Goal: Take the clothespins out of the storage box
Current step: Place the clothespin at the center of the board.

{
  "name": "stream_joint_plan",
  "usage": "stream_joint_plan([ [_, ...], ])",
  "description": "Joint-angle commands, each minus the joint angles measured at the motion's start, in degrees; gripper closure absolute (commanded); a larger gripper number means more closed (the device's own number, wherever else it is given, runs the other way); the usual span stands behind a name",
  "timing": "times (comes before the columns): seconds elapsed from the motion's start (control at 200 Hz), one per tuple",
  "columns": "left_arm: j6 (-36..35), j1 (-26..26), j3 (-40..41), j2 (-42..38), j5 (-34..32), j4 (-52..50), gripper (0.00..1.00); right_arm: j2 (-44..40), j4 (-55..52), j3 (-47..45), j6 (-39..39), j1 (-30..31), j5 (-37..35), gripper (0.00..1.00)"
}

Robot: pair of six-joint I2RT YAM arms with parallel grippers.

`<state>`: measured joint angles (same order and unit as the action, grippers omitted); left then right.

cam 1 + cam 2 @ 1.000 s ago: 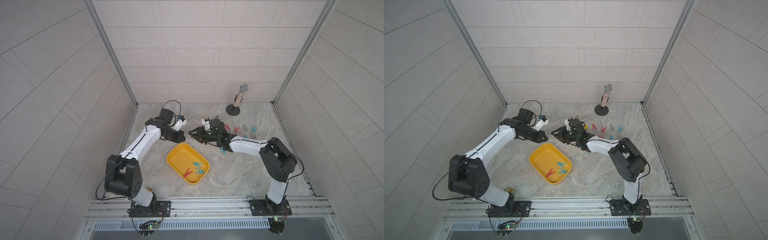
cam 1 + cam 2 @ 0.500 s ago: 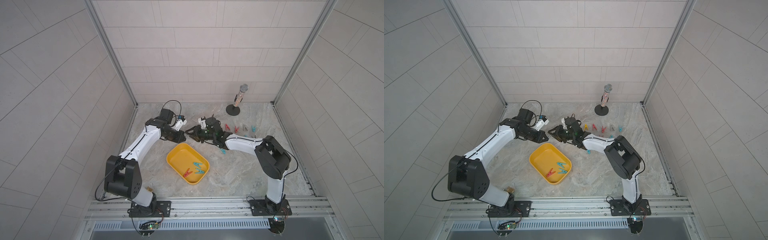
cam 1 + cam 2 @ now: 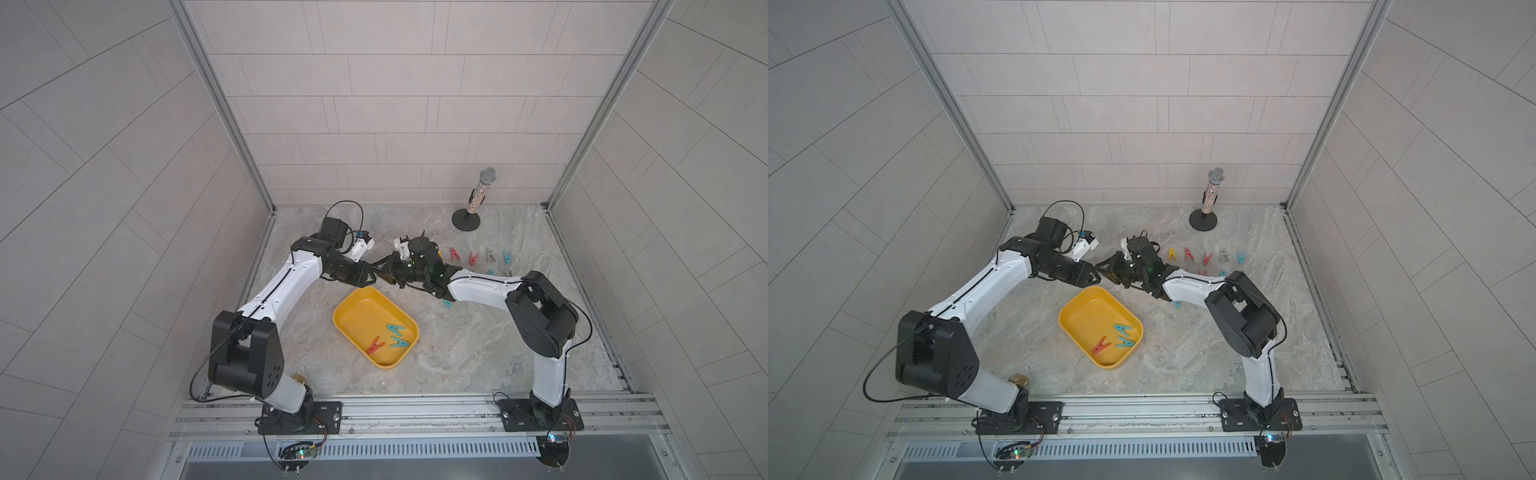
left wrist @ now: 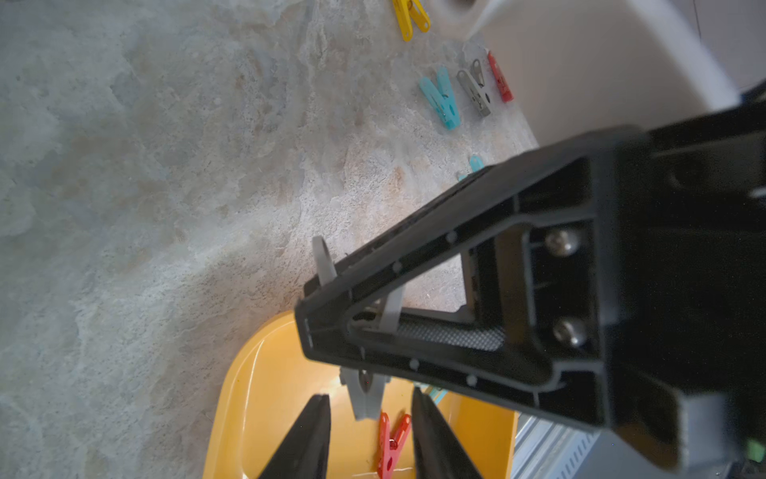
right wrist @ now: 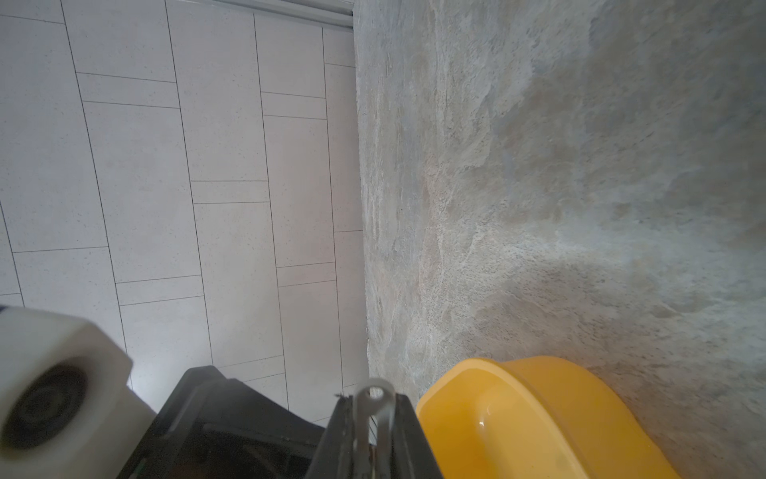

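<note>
Left wrist view: left tool [image 4: 369,408] has its jaws apart. Its two black fingers [image 4: 309,439] stand at bottom centre of the frame. The lower end of a grey clothespin [image 4: 362,396] sits in the gap with space on both sides, touching neither finger. The right tool [image 4: 319,327] crosses in from the right of the frame and is clamped on the middle of the grey clothespin. One leg of the pin sticks out above its finger.

Right wrist view: at bottom centre, the looped end of the grey clothespin is pinched between the right tool's fingers [image 5: 344,427]. A corner of the yellow storage box [image 5: 518,410] shows just to the right.

Both top views: the two tools meet tip to tip over the bench [image 3: 457,353], just above the upper end of the storage box. The storage box lies mid-bench, slanted. At its lower right end lie a red clothespin [image 3: 375,345] and two teal clothespins [image 3: 395,329].

A row of loose clothespins [image 3: 1207,259] lies on the bench right of the right tool: yellow, red, red, grey, teal. A few more are partly hidden behind the right arm [image 3: 1187,286]. A glitter microphone [image 3: 482,191] stands on a round black stand at upper right.
</note>
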<state>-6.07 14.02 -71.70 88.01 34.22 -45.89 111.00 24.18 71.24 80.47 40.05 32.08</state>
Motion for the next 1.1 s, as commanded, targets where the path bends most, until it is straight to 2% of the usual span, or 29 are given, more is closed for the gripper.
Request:
stream_joint_plan([
  [0.0, -0.64, 0.27, -2.02, -1.77, -0.59, -2.21, 0.16, -1.29, 1.23, -1.65, -0.08, -0.81, -0.25, 0.96],
  [0.02, -0.86, 0.22, -2.36, -1.83, -0.93, -2.77, 0.03, -1.65, 1.15, -2.13, -0.28, -1.16, -0.3, 0.97],
  [0.04, -1.1, 0.22, -2.68, -2.05, -1.31, -3.27, 0.0, -2.1, 0.93, -2.54, -0.51, -1.55, -0.34, 0.97],
  [0.15, -2.49, -0.53, -4.93, -3.03, -3.96, -6.59, 0.0, -5.51, -4.64, -4.82, -4.68, -4.3, -0.44, 0.97],
  [0.255, -2.77, -2.7, -6.96, -3.52, -6.42, -8.92, 0.0, -10.68, -19.54, -5.75, -14.97, -6.95, -2.43, 0.97],
  [0.36, -1.76, -6.69, -7.18, -3.99, -8.13, -9.19, 0.0, -16.87, -35.43, -6.34, -27.19, -9.19, -8.52, 0.97],
  [0.485, -1.93, -11.17, -5.52, -2.68, -14.61, -7.49, 0.0, -23.63, -49.53, -9.02, -37.4, -11.54, -15.99, 0.97],
  [0.58, -0.46, -12.02, -1.73, -2.01, -20.83, -3.25, 0.0, -26.68, -59.74, -9.8, -44.07, -12.19, -23.9, 0.97],
  [0.675, 0.38, -12.0, 0.01, -1.06, -21.28, -1.95, 0.0, -27.2, -67.14, -10.09, -48.25, -12.3, -31.16, 0.98],
  [0.816, 1.23, -12.07, 0.24, 0.33, -20.9, -1.41, 0.0, -25.36, -71.18, -10.32, -50.7, -12.35, -37.17, 0.98],
  [1.091, 1.41, -12.03, 0.57, 0.6, -21.91, -1.04, 0.0, -16.57, -70.8, -5.37, -52.65, -11.78, -41.3, 0.96],
])
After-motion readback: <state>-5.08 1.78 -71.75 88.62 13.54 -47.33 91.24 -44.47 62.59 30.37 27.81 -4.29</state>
